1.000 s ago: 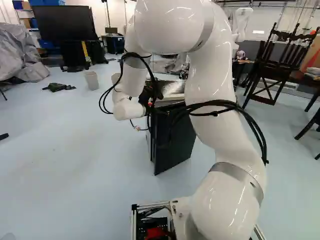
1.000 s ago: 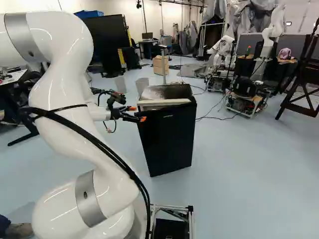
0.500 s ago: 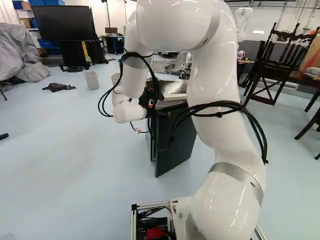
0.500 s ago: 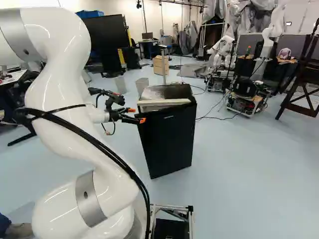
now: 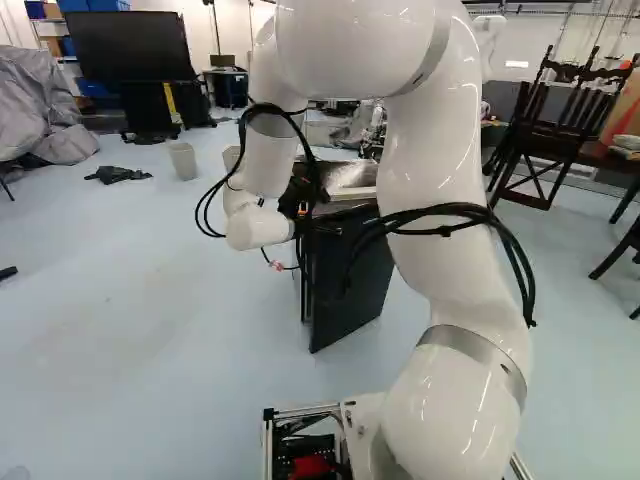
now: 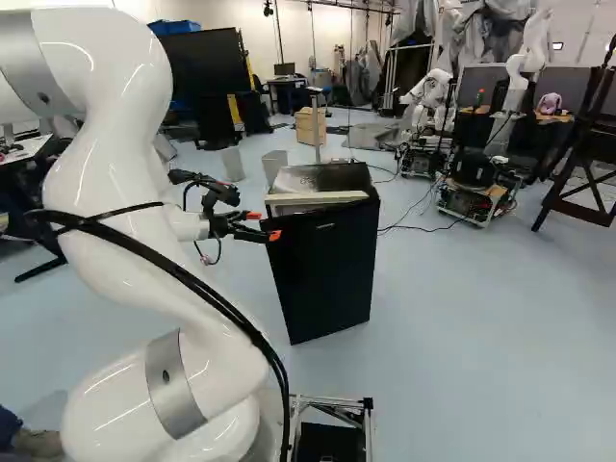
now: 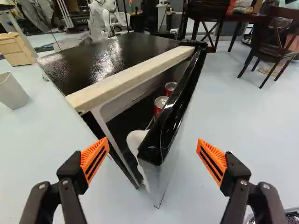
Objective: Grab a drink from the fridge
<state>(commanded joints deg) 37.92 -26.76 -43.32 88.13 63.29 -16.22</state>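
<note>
Pale floor [image 7: 238, 116] spreads beneath the fridge [image 7: 117, 51], whose door [image 7: 175, 114] is ajar, red cans [image 7: 160, 105] just inside. The claw [image 7: 153, 145] is spread wide, the door's corner ahead of its gap; an off-centre push could swing the door shut.

Fridge [image 6: 327, 269]: black. Front strip [image 7: 131, 78]: cream. Cans [image 7: 158, 111]: red, with silver lids [image 7: 161, 101]. Claw [image 6: 264, 225]: black; pads [image 7: 95, 159]: orange, with black stripes. Arm [image 6: 101, 183]: white, with grey bands [image 6: 171, 385]; cables [image 6: 192, 280]: black. Floor [image 6: 462, 337]: pale blue. Bin [image 7: 12, 92]: light grey.
</note>
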